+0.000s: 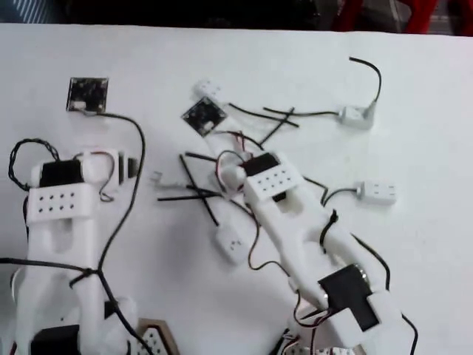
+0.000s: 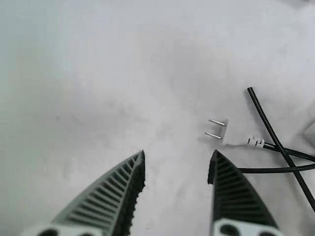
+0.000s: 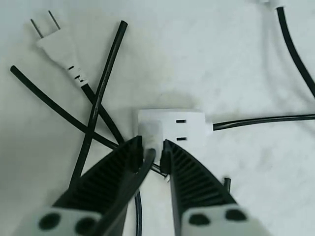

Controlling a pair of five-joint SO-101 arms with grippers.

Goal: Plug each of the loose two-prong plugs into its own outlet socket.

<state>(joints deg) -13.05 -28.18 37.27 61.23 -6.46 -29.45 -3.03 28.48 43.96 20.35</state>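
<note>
Plug [image 2: 224, 132]: ahead of left gripper [image 2: 178, 157], prongs toward left edge of table [image 1: 295, 52]
Left gripper: spread wide, empty
Right gripper [image 3: 151, 147]: pinched on white plug [image 3: 147, 160]

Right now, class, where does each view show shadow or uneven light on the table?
High view: white table evenly lit, faint shade beside the arms. Left wrist view: two-prong plug throws a soft shadow. Right wrist view: grey shade rings the outlet socket; the black cable of the plug in the right end effector darkens its gap.

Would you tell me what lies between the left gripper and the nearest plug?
Bare table separates the left gripper from the plug, per left wrist view.
</note>
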